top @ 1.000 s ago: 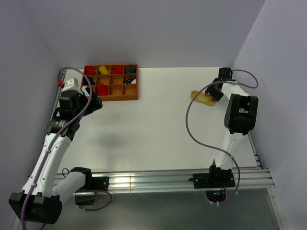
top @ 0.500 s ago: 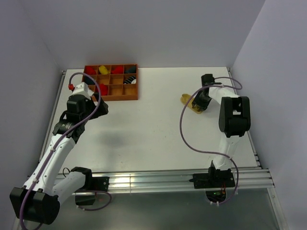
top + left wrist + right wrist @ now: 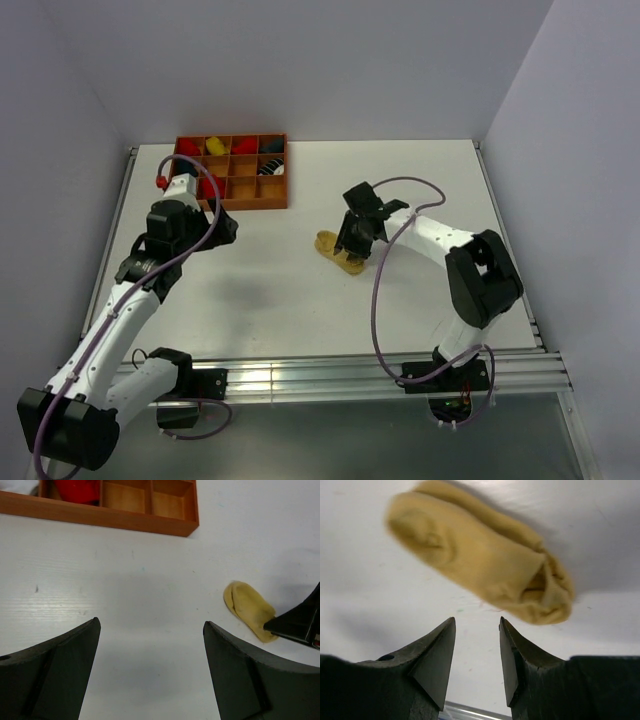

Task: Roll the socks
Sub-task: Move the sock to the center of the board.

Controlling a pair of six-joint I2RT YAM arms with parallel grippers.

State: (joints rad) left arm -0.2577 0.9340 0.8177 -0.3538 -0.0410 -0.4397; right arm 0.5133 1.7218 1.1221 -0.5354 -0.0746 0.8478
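Here's the small tan-yellow fabric sock [image 3: 336, 251], lying flat and unrolled on the white table [image 3: 300, 310], out in the open middle and a little to the right, well clear of everything else. The right gripper [image 3: 352, 244] is down low right at its edge, and I'd judge the sock sits in that open spot so both arms can reach it for the rolling, which has not begun. The right wrist view gives the detail the overhead shot cannot: the jaws are only narrowly parted with nothing between them, and the sock lies just beyond the tips, its cuff end bunched on the right, not pinched at all. Over to the left gripper [image 3: 150, 625]: its fingers are spread wide and empty, hanging above bare table and aimed toward the sock, probably ready to pin one end. Its camera shows the sock's rounded end with the right gripper's dark tip at the other, a side-on look the top view flattens. Only the overhead view shows the whole brown wooden compartment tray [image 3: 245, 206] at the far left, several cells filled with red, yellow and striped bundles.
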